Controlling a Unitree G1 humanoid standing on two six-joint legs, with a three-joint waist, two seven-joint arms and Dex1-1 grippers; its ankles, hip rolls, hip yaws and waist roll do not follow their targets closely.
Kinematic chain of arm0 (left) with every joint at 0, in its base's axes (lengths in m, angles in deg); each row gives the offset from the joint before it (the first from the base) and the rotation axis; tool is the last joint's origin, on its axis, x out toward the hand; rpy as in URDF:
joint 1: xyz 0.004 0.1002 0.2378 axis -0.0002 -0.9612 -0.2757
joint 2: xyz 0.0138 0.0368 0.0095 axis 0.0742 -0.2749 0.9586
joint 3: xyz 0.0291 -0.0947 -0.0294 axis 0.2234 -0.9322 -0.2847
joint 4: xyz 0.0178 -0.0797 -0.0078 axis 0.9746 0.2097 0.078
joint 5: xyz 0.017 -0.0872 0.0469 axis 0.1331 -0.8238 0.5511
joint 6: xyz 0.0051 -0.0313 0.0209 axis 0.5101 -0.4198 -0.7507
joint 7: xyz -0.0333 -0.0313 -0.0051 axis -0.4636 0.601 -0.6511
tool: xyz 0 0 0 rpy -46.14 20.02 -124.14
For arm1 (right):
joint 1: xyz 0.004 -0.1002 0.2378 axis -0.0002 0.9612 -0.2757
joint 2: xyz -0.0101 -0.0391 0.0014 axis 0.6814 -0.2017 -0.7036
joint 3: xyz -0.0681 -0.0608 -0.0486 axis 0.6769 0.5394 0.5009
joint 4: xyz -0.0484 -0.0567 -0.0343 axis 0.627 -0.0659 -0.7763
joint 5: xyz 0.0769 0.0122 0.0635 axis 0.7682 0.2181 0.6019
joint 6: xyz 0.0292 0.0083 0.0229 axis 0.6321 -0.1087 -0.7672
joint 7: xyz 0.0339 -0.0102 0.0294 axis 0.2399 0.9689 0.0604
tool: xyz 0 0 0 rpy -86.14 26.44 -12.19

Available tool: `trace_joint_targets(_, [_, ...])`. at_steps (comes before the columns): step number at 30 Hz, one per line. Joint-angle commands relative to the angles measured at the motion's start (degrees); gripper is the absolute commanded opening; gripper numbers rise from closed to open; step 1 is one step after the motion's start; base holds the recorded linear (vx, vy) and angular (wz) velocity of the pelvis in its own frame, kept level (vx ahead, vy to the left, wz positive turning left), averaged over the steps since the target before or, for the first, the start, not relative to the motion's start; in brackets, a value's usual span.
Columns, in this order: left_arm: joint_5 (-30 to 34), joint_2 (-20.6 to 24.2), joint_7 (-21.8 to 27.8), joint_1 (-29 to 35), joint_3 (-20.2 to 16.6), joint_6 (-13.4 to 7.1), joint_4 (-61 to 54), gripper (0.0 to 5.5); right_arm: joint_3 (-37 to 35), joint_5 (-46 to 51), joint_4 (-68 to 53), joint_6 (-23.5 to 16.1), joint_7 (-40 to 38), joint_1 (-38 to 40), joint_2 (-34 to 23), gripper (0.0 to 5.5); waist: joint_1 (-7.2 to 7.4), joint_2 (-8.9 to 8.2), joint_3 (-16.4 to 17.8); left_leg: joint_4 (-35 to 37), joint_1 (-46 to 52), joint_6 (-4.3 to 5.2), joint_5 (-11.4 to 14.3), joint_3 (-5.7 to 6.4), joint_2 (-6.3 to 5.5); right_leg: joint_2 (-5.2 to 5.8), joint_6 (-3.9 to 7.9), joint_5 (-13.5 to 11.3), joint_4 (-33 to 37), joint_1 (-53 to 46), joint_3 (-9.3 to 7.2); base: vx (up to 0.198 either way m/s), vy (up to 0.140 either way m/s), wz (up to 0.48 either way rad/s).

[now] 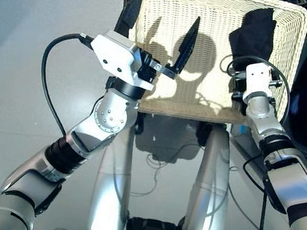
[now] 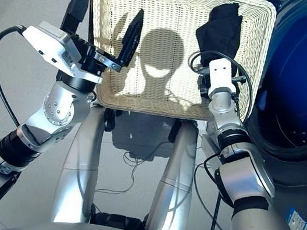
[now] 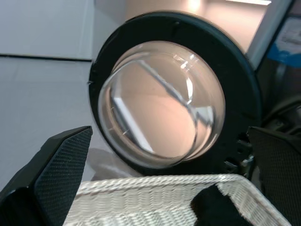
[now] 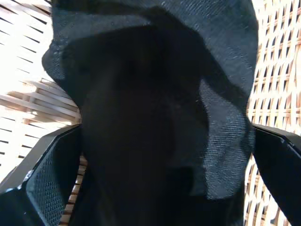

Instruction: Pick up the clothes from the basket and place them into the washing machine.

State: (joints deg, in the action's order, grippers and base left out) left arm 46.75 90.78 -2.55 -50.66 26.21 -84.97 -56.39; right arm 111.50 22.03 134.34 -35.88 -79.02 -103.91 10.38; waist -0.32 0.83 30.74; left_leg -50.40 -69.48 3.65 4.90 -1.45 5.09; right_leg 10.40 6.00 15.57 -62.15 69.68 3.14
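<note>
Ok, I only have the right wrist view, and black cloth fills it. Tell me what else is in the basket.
Observer: Nothing else. The black garment is the only cloth in the basket, near its far right corner.
Operator: Report the left gripper.
Observer: The left gripper is open and empty, at the basket's left edge.
Operator: Locate the washing machine.
Observer: The washing machine stands right of the basket, drum opening uncovered.

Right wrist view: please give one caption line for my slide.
Right gripper closing around the black garment in the basket.
</note>
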Motion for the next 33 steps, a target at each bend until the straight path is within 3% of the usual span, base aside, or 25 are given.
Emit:
trace_joint_targets(1, [1.2, -2.7, 0.1, 2.0, 0.1, -3.2, -5.7, 5.50, -0.4, 0.9, 2.7, 0.5, 1.1, -1.5, 1.3, 5.50, -0.85, 4.14, -0.9, -4.1, 1.3, -0.84, 7.0, -1.55, -0.63, -0.67, -0.25, -5.2, 4.7, 2.4, -4.39, 0.000, 0.000, 0.000])
trace_joint_targets(7, [1.1, -3.0, 0.2, 2.3, -0.2, -3.1, -6.1, 5.50, -1.1, 2.6, 2.8, 0.7, 1.6, -1.0, 1.8, 5.50, -1.10, 5.14, -0.9, -5.0, -0.7, -0.75, 6.8, -1.35, -1.22, -0.69, -0.58, -4.5, 3.1, 4.4, -3.99, 0.000, 0.000, 0.000])
trace_joint_targets(17, [0.4, -3.2, 0.3, 2.4, 0.3, -2.6, -5.8, 5.50, -1.5, 4.4, 4.1, 1.1, 2.6, -1.5, 3.0, 5.50, -1.36, 5.52, -0.9, -5.9, -1.8, -0.73, 6.7, -1.39, -0.98, -0.62, -0.77, -4.6, 2.3, 5.7, -3.87, 0.000, 0.000, 0.000])
trace_joint_targets(18, [0.4, -3.1, 0.4, 2.3, 0.3, -2.5, -5.8, 5.50, -1.3, 4.4, 3.9, 1.1, 3.1, -1.4, 3.1, 3.06, -1.32, 5.47, -0.9, -5.7, -1.7, -0.67, 6.5, -1.40, -0.93, -0.63, -0.77, -4.6, 2.4, 5.6, -3.89, 0.000, 0.000, 0.000])
trace_joint_targets(19, [0.4, -3.1, 0.4, 2.3, 0.3, -2.5, -5.8, 5.50, -1.2, 4.4, 3.7, 1.1, 3.1, -1.3, 3.1, 1.08, -1.23, 5.40, -0.9, -5.5, -1.6, -0.64, 6.4, -1.38, -0.92, -0.67, -0.77, -4.7, 2.5, 5.6, -3.86, 0.000, 0.000, 0.000])
trace_joint_targets(20, [0.3, -3.0, 0.6, 2.3, 0.3, -2.5, -5.8, 5.50, -1.0, 4.4, 3.5, 1.2, 3.3, -1.3, 3.2, 0.37, -1.14, 5.30, -0.9, -5.4, -1.5, -0.59, 6.3, -1.41, -0.87, -0.66, -0.80, -4.6, 2.6, 5.5, -3.89, 0.000, 0.000, 0.000])
trace_joint_targets(21, [0.2, -3.0, 0.7, 2.3, 0.4, -2.5, -5.8, 5.50, -1.0, 4.4, 3.4, 1.0, 3.2, -1.3, 3.2, 0.00, -1.08, 5.25, -0.9, -5.2, -1.4, -0.55, 6.2, -1.44, -0.89, -0.68, -0.82, -4.7, 2.7, 5.4, -3.90, 0.000, 0.000, 0.000])
trace_joint_targets(33, [-0.5, -2.1, 1.2, 1.6, -1.0, -2.9, -6.0, 5.50, -1.9, 7.5, 0.5, -0.3, 4.1, 0.6, 3.0, 0.00, -0.28, 4.30, -0.9, -3.2, -0.2, -0.53, 5.7, -1.54, -1.07, -0.86, -0.81, -5.5, 5.3, 3.9, -3.89, 0.000, 0.000, 0.000])
